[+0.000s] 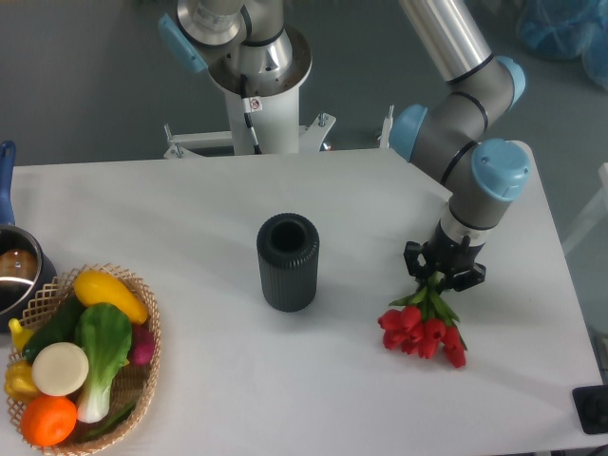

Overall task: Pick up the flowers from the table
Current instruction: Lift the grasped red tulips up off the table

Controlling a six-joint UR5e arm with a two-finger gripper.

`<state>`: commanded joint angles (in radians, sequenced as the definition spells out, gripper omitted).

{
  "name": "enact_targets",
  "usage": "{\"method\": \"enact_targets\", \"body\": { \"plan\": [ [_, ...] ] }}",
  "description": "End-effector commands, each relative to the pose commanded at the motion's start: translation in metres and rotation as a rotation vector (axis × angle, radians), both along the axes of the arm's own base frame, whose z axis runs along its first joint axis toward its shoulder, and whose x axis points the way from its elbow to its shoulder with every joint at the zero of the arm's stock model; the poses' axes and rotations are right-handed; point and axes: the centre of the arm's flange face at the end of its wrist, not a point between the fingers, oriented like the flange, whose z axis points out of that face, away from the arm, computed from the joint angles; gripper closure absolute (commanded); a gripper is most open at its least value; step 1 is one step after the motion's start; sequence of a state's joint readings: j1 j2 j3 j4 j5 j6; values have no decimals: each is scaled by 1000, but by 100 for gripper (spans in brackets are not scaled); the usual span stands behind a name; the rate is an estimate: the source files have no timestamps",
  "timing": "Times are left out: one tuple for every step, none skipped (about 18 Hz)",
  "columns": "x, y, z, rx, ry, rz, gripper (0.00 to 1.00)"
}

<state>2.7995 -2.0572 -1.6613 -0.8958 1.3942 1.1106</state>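
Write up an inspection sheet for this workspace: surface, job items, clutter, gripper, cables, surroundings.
Surface: white table, no spills seen.
Job's things: flowers, red tulips with green leaves, lying on the table at the right, blooms toward the near edge, stems running up under the gripper.
Clutter: dark ribbed cylinder upright mid-table; wicker basket of vegetables and fruit at the near left corner; pot at the left edge; dark object at the near right corner.
Grippers: gripper down over the stem end; it is closed on the stems.
Cables: one cable down the white pedestal.
Surroundings: grey floor; blue item top right.
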Motion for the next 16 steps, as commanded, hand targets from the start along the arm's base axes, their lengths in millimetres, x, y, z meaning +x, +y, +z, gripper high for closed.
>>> {"method": "enact_targets", "body": {
  "plan": [
    [-2, -5, 6, -10, 13, 8, 100],
    [-2, -10, 16, -15, 31, 15, 100],
    [-1, -12, 28, -26, 52, 14, 100],
    [0, -15, 36, -43, 70, 13, 100],
    [1, -18, 50, -55, 95, 17, 99],
    [3, -19, 59, -62, 112, 17, 99],
    [5, -21, 69, -60, 124, 19, 100],
    [7, -22, 75, -60, 133, 17, 100],
    [9, -23, 83, -65, 146, 6, 100],
    [10, -25, 91, -81, 158, -4, 99],
    [9, -25, 101, -89, 178, -15, 99],
    [7, -26, 106, -96, 180, -26, 100],
    [5, -26, 113, -101, 177, -42, 100],
    [1, -28, 119, -109, 167, -53, 100],
    [-1, -29, 126, -114, 156, -63, 100],
    [-4, -29, 133, -116, 153, -68, 100]
  ]
}}
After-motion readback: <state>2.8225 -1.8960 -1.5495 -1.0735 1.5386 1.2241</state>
